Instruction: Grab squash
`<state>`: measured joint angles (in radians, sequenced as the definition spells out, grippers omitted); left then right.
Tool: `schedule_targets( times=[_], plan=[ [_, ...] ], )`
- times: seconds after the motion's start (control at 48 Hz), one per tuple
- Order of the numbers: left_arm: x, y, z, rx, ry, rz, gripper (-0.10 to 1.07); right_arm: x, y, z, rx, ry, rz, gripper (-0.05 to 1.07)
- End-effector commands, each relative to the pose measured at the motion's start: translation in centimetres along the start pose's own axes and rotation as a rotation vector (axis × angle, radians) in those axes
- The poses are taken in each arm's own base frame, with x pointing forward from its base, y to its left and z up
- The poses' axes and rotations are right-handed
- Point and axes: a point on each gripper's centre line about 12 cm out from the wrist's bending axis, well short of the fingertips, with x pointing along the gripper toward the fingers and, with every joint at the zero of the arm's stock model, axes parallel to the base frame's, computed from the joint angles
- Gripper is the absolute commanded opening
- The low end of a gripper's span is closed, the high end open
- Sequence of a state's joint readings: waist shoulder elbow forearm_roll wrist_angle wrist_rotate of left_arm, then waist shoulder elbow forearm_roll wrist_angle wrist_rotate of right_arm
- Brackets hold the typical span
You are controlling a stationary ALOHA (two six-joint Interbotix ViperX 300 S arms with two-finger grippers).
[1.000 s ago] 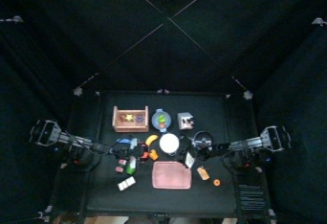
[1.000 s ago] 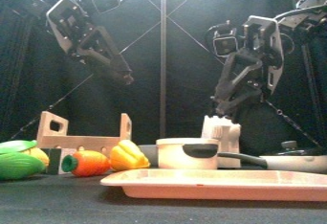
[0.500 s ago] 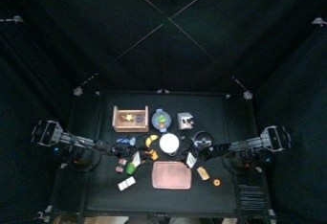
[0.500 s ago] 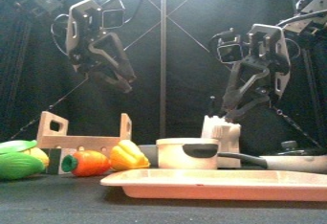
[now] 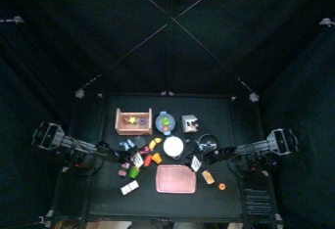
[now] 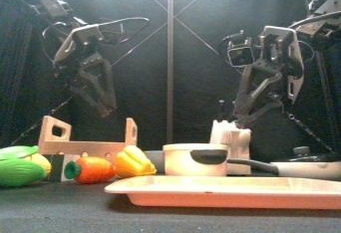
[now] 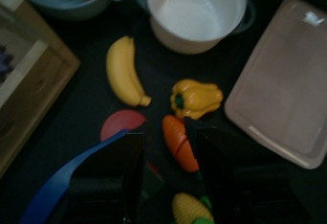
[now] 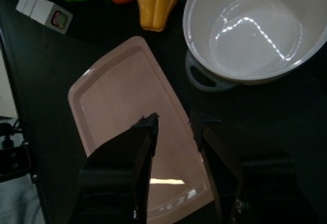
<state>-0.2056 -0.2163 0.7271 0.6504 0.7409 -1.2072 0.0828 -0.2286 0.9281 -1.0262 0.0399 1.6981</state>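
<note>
Squash — in the top view it is too small to pick out with certainty among the cluster of coloured toys left of the white pot (image 5: 173, 147), at the middle of the black table (image 5: 108, 200). The pink tray (image 5: 174, 179) lies just below the pot, and one arm reaches in from each side.

In the front view the squash (image 6: 132, 161), yellow-orange, sits at lower left on the table, just right of an orange carrot (image 6: 91, 168) and in front of the wooden crate (image 6: 83, 138). The left gripper (image 6: 98, 99) hangs in front of the crate, its jaws spread and empty. The right gripper (image 6: 238, 109) hangs beside the pot at centre right.

In the left wrist view the squash (image 7: 196, 98) lies at the centre of the frame, between a banana (image 7: 124, 70) on its left and the tray on its right, with the carrot just below it. The left gripper's jaws stand wide apart at the bottom edge, gripping nothing — the squash is clear of them.

In the right wrist view the squash (image 8: 155, 2) shows at the top, left of the pot. The right gripper (image 8: 173, 124) has its jaws parted over the tray, holding nothing.
</note>
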Motion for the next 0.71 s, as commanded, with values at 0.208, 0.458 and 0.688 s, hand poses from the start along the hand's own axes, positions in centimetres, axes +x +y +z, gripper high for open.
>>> schedule_targets(
  times=[0.208,0.458,0.688],
  plan=[
    [1.4,-2.8,2.0,0.168,0.060,0.052,0.76,-0.3,0.3,0.4,0.005,-0.015,0.012,0.74],
    [3.1,-4.1,1.8,0.082,0.102,0.059,0.79,-0.2,0.1,0.0,0.014,-0.003,0.009,0.74],
    [3.5,-4.2,1.6,0.046,0.113,0.065,0.93,-0.1,-0.1,-0.3,0.018,0.007,0.001,0.74]
  ],
)
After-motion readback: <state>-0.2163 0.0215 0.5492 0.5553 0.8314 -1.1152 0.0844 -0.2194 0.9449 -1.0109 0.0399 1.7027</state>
